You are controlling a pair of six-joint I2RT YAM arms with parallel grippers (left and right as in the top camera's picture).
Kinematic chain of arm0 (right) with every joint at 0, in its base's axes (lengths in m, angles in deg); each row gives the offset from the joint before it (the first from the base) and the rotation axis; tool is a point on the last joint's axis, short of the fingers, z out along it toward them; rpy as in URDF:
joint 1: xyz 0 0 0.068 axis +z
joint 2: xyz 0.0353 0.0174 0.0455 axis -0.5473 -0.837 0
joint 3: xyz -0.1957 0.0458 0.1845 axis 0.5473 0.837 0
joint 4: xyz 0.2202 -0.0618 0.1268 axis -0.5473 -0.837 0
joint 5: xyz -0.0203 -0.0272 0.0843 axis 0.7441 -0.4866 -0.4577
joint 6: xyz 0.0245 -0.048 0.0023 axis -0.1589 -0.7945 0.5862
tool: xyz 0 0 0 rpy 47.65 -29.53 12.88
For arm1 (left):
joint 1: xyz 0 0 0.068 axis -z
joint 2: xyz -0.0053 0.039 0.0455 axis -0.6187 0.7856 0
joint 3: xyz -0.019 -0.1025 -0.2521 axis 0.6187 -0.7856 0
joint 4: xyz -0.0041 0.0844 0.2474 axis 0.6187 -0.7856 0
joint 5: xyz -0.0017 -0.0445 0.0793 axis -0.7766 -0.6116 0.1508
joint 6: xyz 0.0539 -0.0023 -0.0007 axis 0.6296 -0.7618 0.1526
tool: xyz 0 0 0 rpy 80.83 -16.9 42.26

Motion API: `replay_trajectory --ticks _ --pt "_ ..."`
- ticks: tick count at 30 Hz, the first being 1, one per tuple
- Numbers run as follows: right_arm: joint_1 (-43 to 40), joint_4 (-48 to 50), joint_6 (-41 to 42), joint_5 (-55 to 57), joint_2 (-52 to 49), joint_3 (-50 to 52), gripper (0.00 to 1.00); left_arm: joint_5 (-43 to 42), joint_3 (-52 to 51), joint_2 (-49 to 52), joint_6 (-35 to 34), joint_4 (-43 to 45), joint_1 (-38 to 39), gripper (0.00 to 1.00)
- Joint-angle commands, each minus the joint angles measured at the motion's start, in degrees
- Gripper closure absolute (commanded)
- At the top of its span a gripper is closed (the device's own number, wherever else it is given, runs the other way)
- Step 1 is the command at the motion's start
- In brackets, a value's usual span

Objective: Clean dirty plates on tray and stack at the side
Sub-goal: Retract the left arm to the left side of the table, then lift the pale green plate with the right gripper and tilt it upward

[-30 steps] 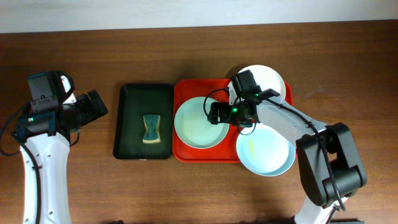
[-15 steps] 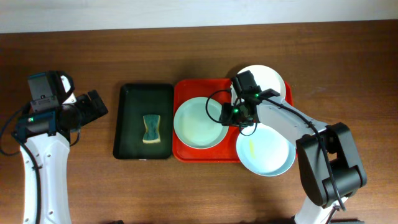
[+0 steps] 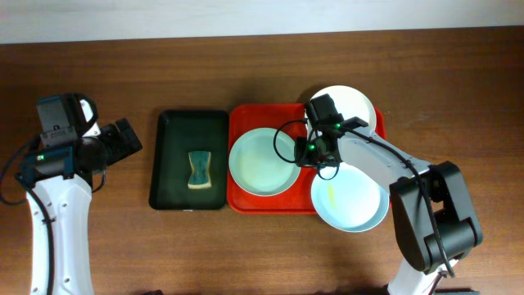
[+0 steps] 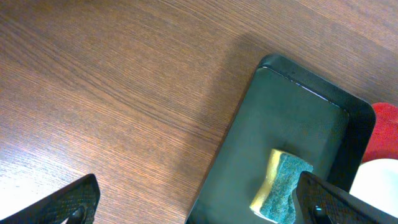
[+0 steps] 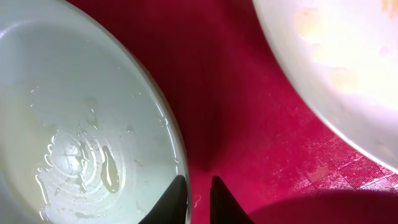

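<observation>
Left gripper (image 4: 198, 186): you are holding it with the fingers spread wide over the table (image 3: 458, 82), left of the green tray (image 3: 176, 131), and nothing is sitting between them.
Right gripper (image 3: 299, 150): you are reaching it low over the red tray (image 3: 246, 119), at the right edge of the left mint plate (image 3: 258, 164).
Right jaws: they are standing almost together with only a thin slit between them. In the wrist view one fingertip (image 5: 176, 190) is lying over the plate's rim and red tray is showing through the slit. You cannot tell whether the rim is pinched.
Left mint plate: it is lying flat on the left half of the red tray, and wet streaks are showing in its well in the wrist view.
White plate (image 3: 352, 102): it is sitting at the tray's far right corner, reaching past the rim, and faint yellowish smears are showing on it.
Right mint plate (image 3: 360, 205): it is resting at the near right corner, overhanging the tray's edge, and carrying a yellow smear (image 3: 332, 192).
Sponge (image 3: 198, 170): it is lying in the middle of the green tray, just left of the red one.
</observation>
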Motion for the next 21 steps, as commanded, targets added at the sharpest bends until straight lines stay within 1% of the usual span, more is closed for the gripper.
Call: replay_trajectory --ticks 1,7,8,9,11,15,17,21 --pt "0.63 0.24 0.26 1.2 -0.96 0.11 0.85 -0.04 0.68 -0.66 0.15 -0.11 -0.24 0.01" --pt "2.89 2.6 0.26 2.51 -2.14 0.11 0.84 -0.04 0.68 -0.66 0.15 -0.09 -0.24 0.01" --pt "3.06 2.54 0.26 3.45 -2.25 0.11 0.85 -0.04 0.68 -0.66 0.15 -0.11 -0.24 0.01" --pt "3.08 2.1 0.28 4.5 -2.25 0.11 0.89 -0.04 0.68 -0.66 0.15 -0.09 -0.24 0.01" --pt "2.97 1.57 0.26 6.12 -2.23 0.11 0.94 -0.04 0.68 -0.66 0.15 -0.11 -0.24 0.01" --pt "2.05 1.25 0.24 5.9 -2.21 0.09 0.96 -0.04 0.68 -0.66 0.15 -0.11 -0.24 0.01" --pt "1.53 0.57 0.24 5.18 -2.05 0.02 0.96 -0.04 0.68 -0.66 0.15 -0.11 -0.24 0.01" --pt "-0.09 -1.68 -2.6 -3.5 0.26 -3.69 0.96 -0.04 0.68 -0.66 0.15 -0.11 -0.24 0.01"
